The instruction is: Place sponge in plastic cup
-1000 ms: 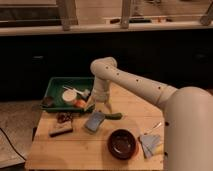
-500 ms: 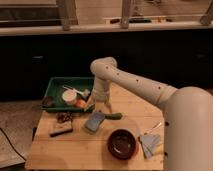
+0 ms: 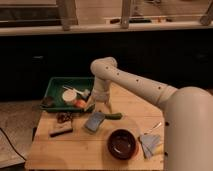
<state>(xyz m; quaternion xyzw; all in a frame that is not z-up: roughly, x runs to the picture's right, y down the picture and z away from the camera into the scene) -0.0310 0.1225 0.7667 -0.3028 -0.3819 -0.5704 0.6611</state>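
Observation:
A flat grey-blue sponge lies on the wooden table, just left of a green vegetable. A white plastic cup sits in the green tray at the table's back left. My gripper hangs pointing down at the tray's right front corner, just above and behind the sponge and to the right of the cup. Nothing shows between its tips.
The tray also holds an orange fruit and a dark item. A dark red bowl stands front centre. A blue and yellow cloth-like item lies at the right. Dark snack packs lie at the left.

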